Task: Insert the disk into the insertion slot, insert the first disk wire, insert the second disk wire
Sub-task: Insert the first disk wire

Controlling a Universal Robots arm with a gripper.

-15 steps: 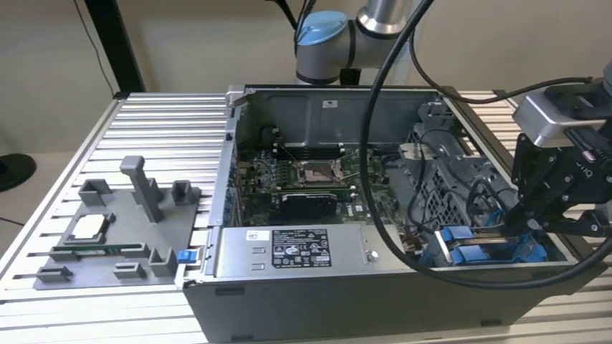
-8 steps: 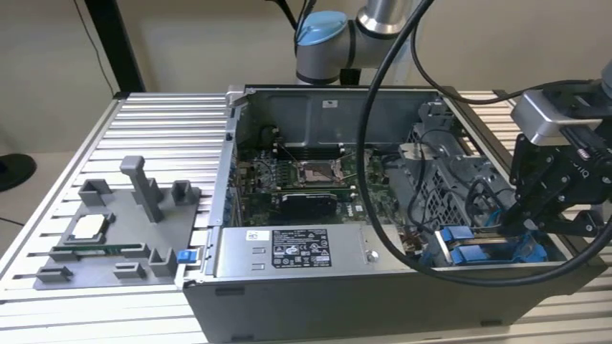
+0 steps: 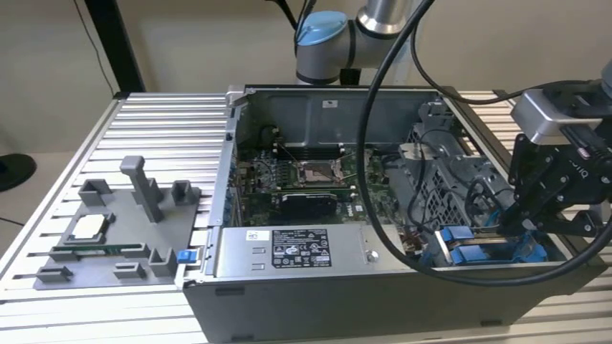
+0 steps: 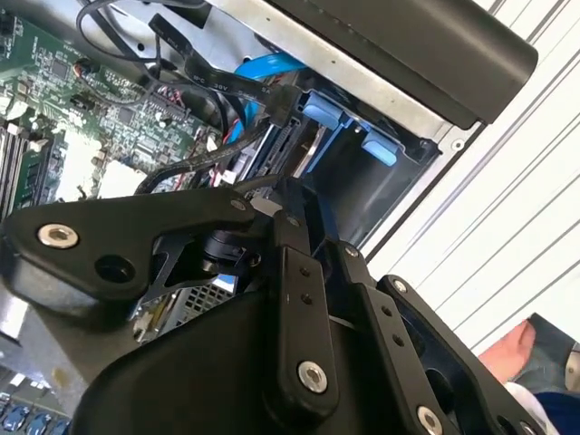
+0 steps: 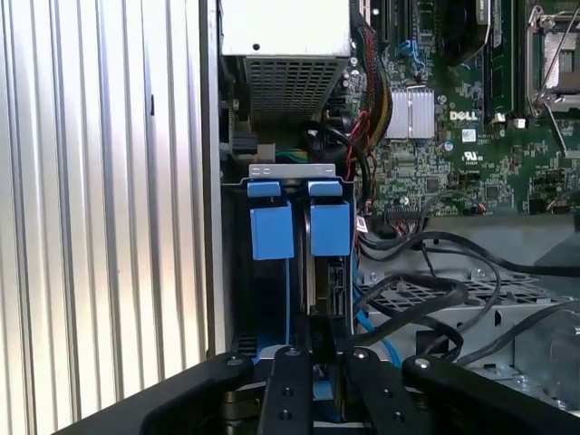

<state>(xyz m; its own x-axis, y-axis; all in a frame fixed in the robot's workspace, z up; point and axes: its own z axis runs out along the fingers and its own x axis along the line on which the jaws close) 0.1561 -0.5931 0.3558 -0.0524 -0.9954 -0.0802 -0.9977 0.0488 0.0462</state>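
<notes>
The disk [image 5: 333,285] stands on edge in the insertion slot [image 5: 290,169], behind the blue latch [image 5: 329,227] of its carrier; a second blue latch [image 5: 270,231] sits beside it. My gripper [image 5: 317,358] reaches down into this bay at the case's corner on the exterior view's right [image 3: 524,228], its fingers [image 5: 290,385] close together on the disk's end. In the second wrist view a black wire with a flat connector [image 4: 276,104] hangs just off the disk's end [image 4: 292,149]. A blue wire [image 4: 267,63] curves past behind it.
The open computer case holds a motherboard [image 3: 306,175] and a grey metal box with a sticker [image 3: 287,251] along its front. Loose black cables [image 5: 426,299] lie over the perforated cage. A grey fixture [image 3: 115,229] sits on the ribbed table [image 3: 163,129]. A hand [image 4: 517,353] is nearby.
</notes>
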